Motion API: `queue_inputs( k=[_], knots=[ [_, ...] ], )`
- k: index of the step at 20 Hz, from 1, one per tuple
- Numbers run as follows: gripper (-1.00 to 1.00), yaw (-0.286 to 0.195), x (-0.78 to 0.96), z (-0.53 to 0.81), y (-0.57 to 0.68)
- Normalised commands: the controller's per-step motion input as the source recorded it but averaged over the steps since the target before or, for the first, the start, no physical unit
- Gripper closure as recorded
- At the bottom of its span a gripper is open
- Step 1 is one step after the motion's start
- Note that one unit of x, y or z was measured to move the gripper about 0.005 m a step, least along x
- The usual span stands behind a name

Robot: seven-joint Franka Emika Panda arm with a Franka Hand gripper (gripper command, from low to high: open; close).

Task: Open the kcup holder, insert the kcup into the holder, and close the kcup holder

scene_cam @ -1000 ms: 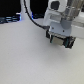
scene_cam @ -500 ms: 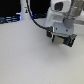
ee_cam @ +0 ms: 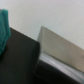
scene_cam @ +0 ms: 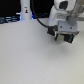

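Franka arm with white wrist housing; gripper [scene_cam: 65, 36] low over the pale table [scene_cam: 30, 57] at the exterior view's right, jaw state not discernible. Black kcup holder [ee_cam: 25, 62] fills the wrist view, teal finger pad [ee_cam: 4, 27] beside it. White bottle-like object [scene_cam: 25, 9] stands far back. No legible writing.

white arm [scene_cam: 61, 11], pale table [scene_cam: 25, 55], black kcup holder [ee_cam: 20, 60].

Pale tabletop [scene_cam: 30, 57] filling most of frame, black kcup holder [scene_cam: 54, 31] upper right, partly hidden, white bottle [scene_cam: 25, 11] upper left
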Motion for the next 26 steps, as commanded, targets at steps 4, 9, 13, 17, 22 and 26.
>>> queue_inputs(
  k=[4,9,13,17,22,26],
  knots=[
    [-1.0,0.027,-0.61,0.08,0.67],
    [-1.0,0.045,-0.69,0.04,0.61],
    [-1.0,0.037,-0.69,0.01,0.61],
    [-1.0,0.04,-0.69,0.0,0.6],
    [-1.0,0.049,-0.57,0.01,0.59],
    [-1.0,0.044,-0.55,0.01,0.61]
  ],
)
